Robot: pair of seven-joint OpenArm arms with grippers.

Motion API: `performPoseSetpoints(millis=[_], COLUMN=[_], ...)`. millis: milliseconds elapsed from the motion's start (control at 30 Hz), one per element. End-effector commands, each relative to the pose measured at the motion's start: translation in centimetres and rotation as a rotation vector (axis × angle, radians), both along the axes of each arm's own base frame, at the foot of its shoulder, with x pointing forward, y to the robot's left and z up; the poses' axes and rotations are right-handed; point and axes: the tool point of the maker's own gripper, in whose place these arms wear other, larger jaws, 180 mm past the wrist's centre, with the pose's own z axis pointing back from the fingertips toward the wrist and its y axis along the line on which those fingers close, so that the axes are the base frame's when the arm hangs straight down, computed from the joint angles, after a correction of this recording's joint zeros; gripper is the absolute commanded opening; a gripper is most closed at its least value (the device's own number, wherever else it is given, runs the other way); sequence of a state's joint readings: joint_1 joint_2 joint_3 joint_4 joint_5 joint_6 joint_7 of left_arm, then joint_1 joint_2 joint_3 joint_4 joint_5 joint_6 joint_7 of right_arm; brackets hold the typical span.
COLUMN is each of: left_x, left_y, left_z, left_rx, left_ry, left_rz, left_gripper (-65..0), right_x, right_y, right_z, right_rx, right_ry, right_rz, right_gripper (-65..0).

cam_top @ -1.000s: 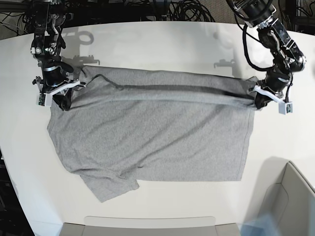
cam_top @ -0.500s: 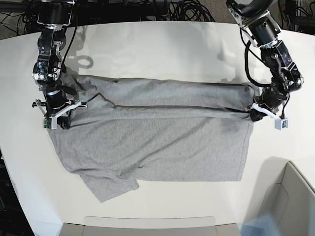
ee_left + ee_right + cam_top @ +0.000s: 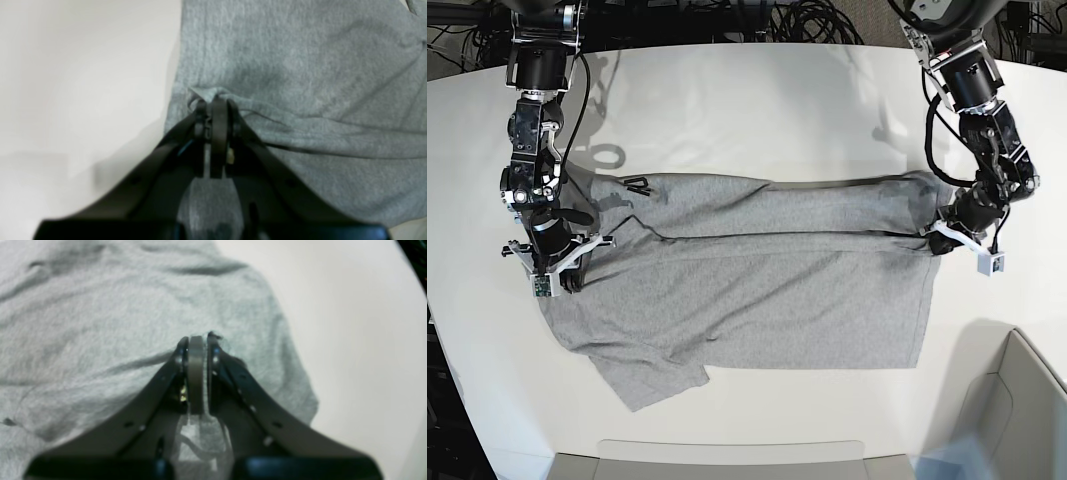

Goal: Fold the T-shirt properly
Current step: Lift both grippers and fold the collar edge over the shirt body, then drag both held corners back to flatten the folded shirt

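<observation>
With both pincers clenched on the T-shirt [image 3: 747, 270], left gripper [image 3: 939, 243] at 3 o'clock and right gripper [image 3: 562, 280] at 9 o'clock, we judge the held fold line spans the table [image 3: 757, 110] side to side, unfolded cloth toward 6 o'clock.

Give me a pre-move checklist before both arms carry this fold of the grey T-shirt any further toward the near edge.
1. Left gripper shut on the light heather-grey knit T-shirt: ok, fabric bunched at the tips.
2. Right gripper shut on the shirt: ok.
3. Folded edge between the grippers straight: not ok, kinked near the right gripper in the base view.
4. Lower layer flat: not ok, the near sleeve is creased.
5. White table free of snags ahead: ok.
6. Number of layers pinched: cannot tell.
</observation>
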State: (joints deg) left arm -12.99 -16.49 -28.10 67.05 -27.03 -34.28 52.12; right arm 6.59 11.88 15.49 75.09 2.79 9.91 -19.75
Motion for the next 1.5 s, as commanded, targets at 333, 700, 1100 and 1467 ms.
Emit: performPoseSetpoints(millis=[333,700,1100,1467], left_x=[-0.2,-4.8,-6.3,-6.3], left_y=[1.5,1.2,0.6,0.4], left_z=[5.6,3.3,1.8,1.7], left_rx=[0.132,0.175,0.158,0.153], left_ry=[-0.146,-0.018,0.020,0.026], left_rz=[0.014,-0.030,-0.034,-0.032], left_gripper=[-47.6,-47.6,-47.6,-47.6], right_x=[-0.3,-9.6,-16.5,-16.0], right_y=[1.1,-2.8,-7.7,-10.3], right_z=[5.0,3.0,-0.5,-4.2], right_rx=[-0.017,0.280,0.535,0.540], right_ry=[-0.150,-0.131,-0.088,0.033], right_rz=[0.031,-0.163,-0.347,-0.394], right_gripper=[-37.0,-37.1,-37.1,-37.1])
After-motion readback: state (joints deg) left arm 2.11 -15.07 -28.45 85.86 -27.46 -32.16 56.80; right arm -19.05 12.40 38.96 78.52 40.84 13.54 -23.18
